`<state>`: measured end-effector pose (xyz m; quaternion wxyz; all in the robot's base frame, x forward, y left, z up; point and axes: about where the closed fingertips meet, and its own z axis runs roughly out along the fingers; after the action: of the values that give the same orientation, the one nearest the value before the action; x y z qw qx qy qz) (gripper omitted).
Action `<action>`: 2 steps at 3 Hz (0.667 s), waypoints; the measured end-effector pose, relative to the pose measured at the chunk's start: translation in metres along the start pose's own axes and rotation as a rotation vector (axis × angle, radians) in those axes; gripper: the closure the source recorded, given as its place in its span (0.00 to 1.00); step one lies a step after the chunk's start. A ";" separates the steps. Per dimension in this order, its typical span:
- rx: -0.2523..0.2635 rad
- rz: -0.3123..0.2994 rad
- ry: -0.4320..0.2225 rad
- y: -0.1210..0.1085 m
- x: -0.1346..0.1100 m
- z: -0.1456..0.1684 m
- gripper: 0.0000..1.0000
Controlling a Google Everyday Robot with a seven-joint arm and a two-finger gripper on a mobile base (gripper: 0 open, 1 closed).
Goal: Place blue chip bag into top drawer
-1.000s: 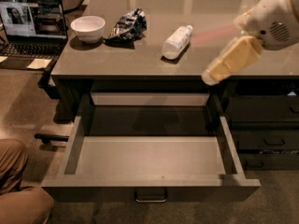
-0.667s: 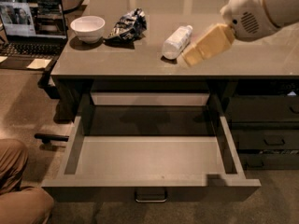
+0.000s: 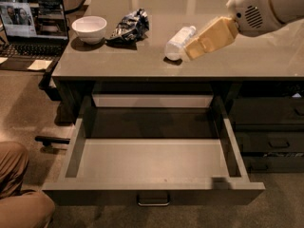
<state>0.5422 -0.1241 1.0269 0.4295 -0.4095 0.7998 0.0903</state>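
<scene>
The blue chip bag (image 3: 129, 25) lies crumpled on the grey tabletop at the back left, beside a white bowl (image 3: 89, 28). The top drawer (image 3: 152, 158) is pulled wide open below the tabletop, its flat grey bottom bare, with a small metal handle (image 3: 153, 201) at front centre. My gripper (image 3: 192, 50), tan on a white arm, reaches in from the upper right and hovers just right of a clear plastic bottle (image 3: 179, 41). It holds nothing that I can see and is well to the right of the bag.
An open laptop (image 3: 33, 25) sits on a lower surface at the left. Narrower dark drawers (image 3: 270, 137) stand closed at the right. A person's knee (image 3: 19, 194) is at the bottom left, near the drawer's front corner.
My gripper has moved slightly left over the tabletop, staying beside the bottle. The bag, bowl, bottle and drawer have not moved.
</scene>
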 end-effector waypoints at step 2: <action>0.011 0.057 0.004 -0.002 -0.010 0.036 0.00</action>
<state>0.5686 -0.1019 1.0130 0.4272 -0.3844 0.8125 0.0974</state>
